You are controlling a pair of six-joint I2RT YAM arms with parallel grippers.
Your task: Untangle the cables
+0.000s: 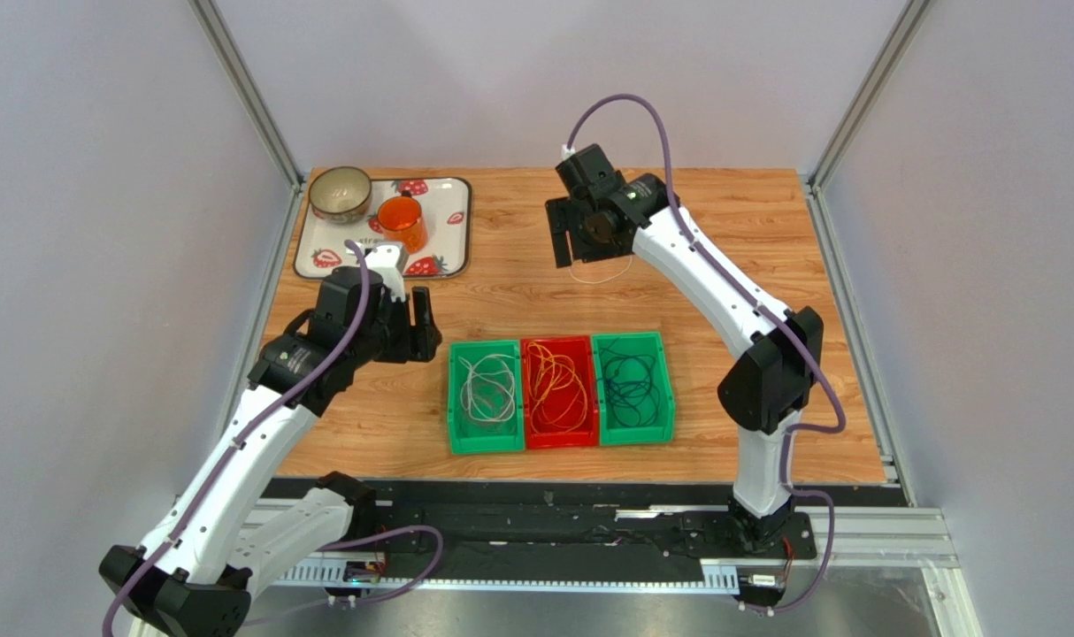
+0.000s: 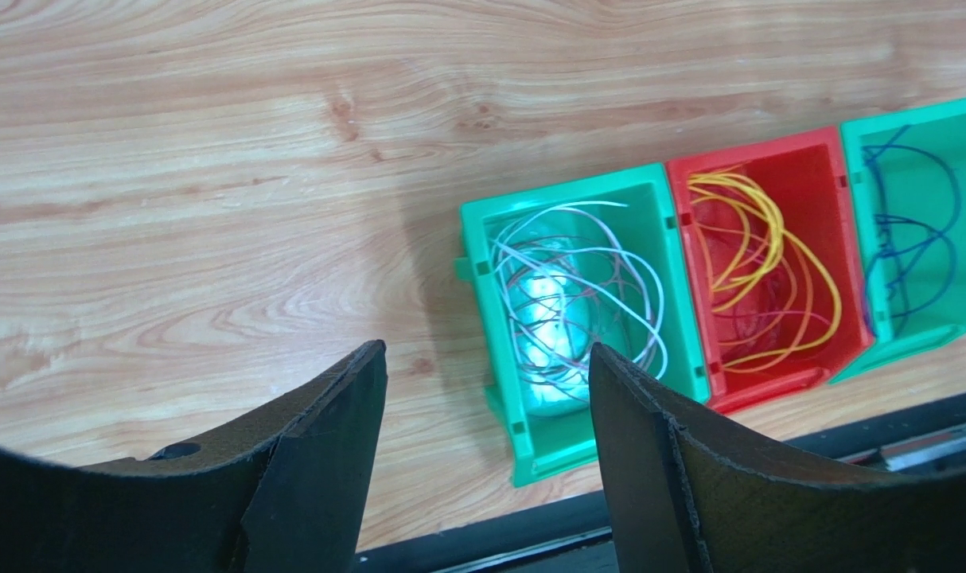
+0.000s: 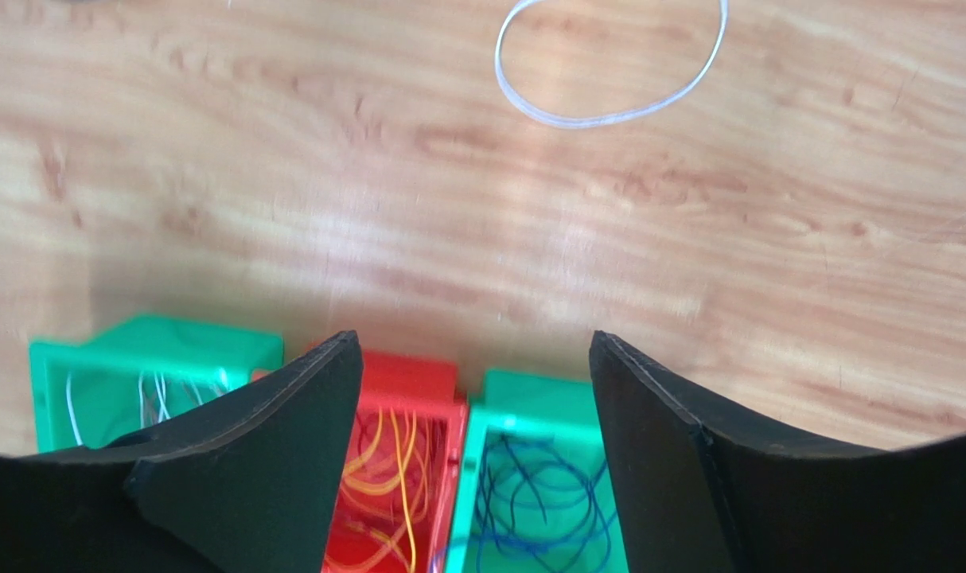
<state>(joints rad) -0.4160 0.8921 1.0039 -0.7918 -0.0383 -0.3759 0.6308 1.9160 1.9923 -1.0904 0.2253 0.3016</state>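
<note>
The left tool (image 2: 485, 356) is open, and nothing is between its two fingers. It hangs over the bare wooden desk (image 1: 715, 252), just to the left of a row of boxes.

The right tool (image 3: 474, 346) is open too, and it holds nothing. It is up over the far part of the desk. Just under it on the wood lies one loose white cable (image 3: 607, 114), bent into a loop, well apart from the boxes.

There are three boxes, side by side and touching, near the front of the desk. The left green box (image 1: 485, 442) holds the white cables (image 2: 572, 305). The red box (image 1: 560, 439) in the middle holds the orange cables (image 2: 763, 257). The right green box (image 1: 633, 435) holds the dark cables (image 2: 918, 227). In each box the cables lie in loose loops, too many to count.

In the far left corner of the desk is one tray (image 1: 319, 252). On it stand one bowl (image 1: 339, 194) and one orange cup (image 1: 402, 220), close together.
</note>
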